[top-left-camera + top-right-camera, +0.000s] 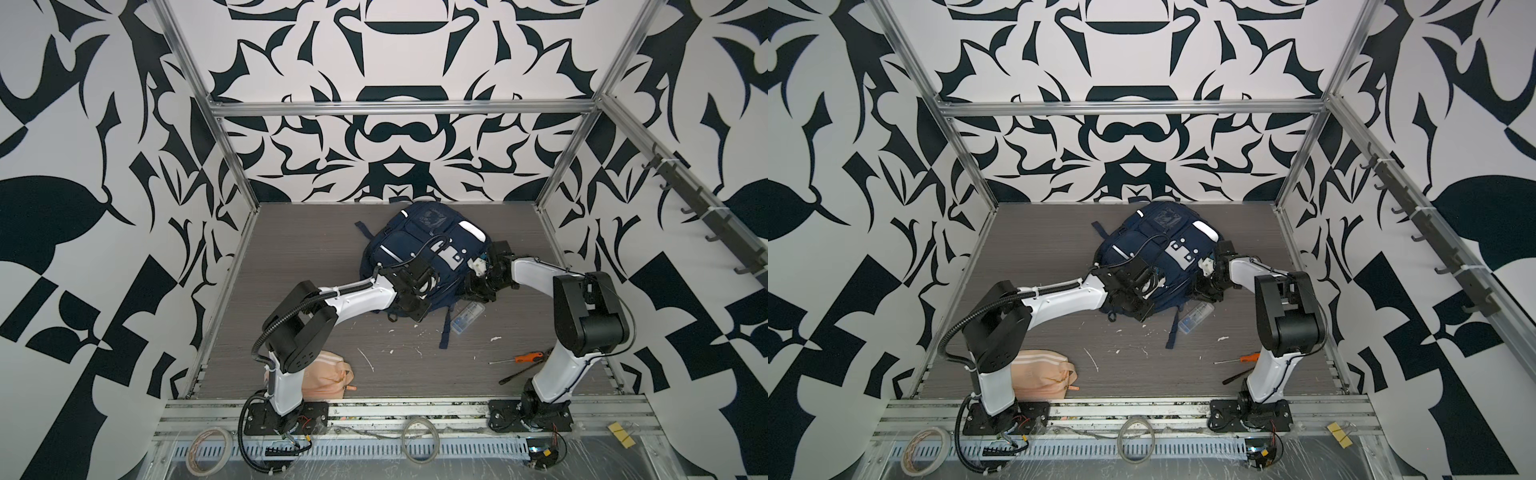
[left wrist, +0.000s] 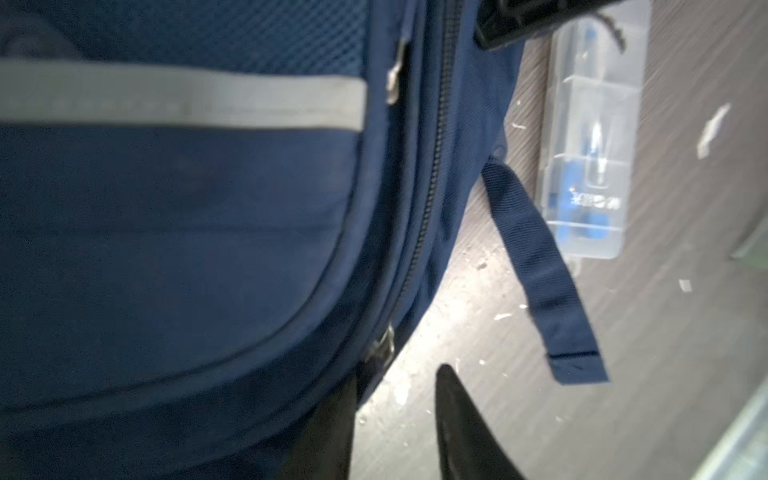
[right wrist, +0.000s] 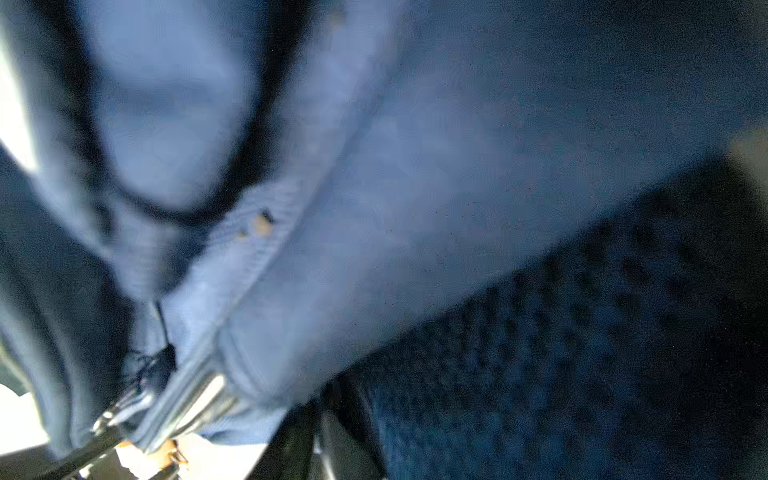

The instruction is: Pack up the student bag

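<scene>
The student bag (image 1: pixel 419 237) (image 1: pixel 1150 245), navy with white stripes and a grey studded patch, lies flat at the back middle of the table. My left gripper (image 1: pixel 409 311) (image 1: pixel 1133 309) is at the bag's near edge. In the left wrist view it (image 2: pixel 395 415) stands open, bare table showing between the fingers, one finger in front of the bag's (image 2: pixel 187 249) hem. My right gripper (image 1: pixel 478 291) (image 1: pixel 1204 293) presses into the bag's right side. In the blurred right wrist view its fingers (image 3: pixel 322 419) sit close together, tips buried under a fold of bag fabric (image 3: pixel 415 166).
A clear plastic box (image 1: pixel 467 318) (image 2: pixel 590 166) with blue contents lies by the bag's near right corner, beside a loose strap (image 1: pixel 445 332). A peach-pink pouch (image 1: pixel 328 376) lies by the left arm's base. An orange-handled screwdriver (image 1: pixel 523 358) lies near the right arm.
</scene>
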Motion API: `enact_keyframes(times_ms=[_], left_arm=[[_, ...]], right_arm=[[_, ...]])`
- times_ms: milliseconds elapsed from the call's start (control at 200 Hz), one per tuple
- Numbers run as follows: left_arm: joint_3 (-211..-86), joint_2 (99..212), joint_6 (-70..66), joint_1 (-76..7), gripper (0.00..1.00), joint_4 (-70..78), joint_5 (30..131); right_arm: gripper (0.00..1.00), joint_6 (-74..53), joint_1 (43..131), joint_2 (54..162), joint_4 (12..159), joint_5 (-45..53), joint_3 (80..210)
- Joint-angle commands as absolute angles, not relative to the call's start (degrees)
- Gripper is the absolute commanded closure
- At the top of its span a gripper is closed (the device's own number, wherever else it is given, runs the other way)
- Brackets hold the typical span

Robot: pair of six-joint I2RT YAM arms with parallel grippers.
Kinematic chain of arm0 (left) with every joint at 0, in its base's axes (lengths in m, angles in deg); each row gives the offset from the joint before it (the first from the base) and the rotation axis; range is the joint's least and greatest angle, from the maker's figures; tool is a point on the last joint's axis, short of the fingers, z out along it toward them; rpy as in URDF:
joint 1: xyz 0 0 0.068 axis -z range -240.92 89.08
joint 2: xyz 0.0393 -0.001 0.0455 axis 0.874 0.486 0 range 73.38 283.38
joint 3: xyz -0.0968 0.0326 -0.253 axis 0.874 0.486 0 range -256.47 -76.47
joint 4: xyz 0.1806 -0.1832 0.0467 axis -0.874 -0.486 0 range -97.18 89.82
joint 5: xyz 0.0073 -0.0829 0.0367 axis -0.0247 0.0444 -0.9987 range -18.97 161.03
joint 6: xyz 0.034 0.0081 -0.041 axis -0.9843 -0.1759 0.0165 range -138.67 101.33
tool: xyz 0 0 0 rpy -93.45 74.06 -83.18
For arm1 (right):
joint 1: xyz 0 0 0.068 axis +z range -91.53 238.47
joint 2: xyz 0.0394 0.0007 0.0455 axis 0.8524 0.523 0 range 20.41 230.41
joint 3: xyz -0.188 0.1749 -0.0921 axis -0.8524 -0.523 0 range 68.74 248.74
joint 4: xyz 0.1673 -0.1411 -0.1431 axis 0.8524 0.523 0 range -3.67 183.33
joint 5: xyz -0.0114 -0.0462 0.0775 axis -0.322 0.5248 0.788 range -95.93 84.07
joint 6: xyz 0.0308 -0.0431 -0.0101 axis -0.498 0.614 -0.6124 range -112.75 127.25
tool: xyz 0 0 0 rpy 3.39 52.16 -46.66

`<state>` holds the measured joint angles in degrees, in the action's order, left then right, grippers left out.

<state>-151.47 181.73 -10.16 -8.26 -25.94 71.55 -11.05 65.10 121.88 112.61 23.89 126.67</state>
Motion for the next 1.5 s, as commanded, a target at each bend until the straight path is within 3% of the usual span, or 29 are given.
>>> enact_keyframes(times_ms=[0,165,290,490,740,920,1495], left_arm=[[-153.65,182.82,-10.33,-8.23,0.69,-25.57,63.78],[-155.00,183.86,-10.91,-7.92,0.81,-25.40,65.01],[-155.35,183.93,-10.70,-7.92,1.00,-26.39,64.29],[-154.15,179.77,-10.93,-7.92,1.00,-27.59,64.90],[-154.10,173.57,-10.86,-10.57,1.00,-36.54,74.23],[-145.91,166.03,-10.95,-16.66,1.00,-36.24,78.88],[-148.09,167.78,-18.80,-33.06,1.00,-36.98,71.77]], right_arm=[[0.67,-10.25,65.65,122.05,113.48,23.43,128.58],[0.81,-10.24,65.76,122.60,113.50,23.68,129.33],[0.89,-10.24,65.85,122.89,113.49,23.71,129.67],[1.00,-10.33,65.85,122.63,112.84,23.21,129.73],[1.00,-10.09,65.59,122.25,110.79,20.72,129.35],[1.00,-8.78,63.64,121.35,108.40,18.91,129.33],[1.00,-5.03,58.12,120.53,110.89,19.45,132.24]])
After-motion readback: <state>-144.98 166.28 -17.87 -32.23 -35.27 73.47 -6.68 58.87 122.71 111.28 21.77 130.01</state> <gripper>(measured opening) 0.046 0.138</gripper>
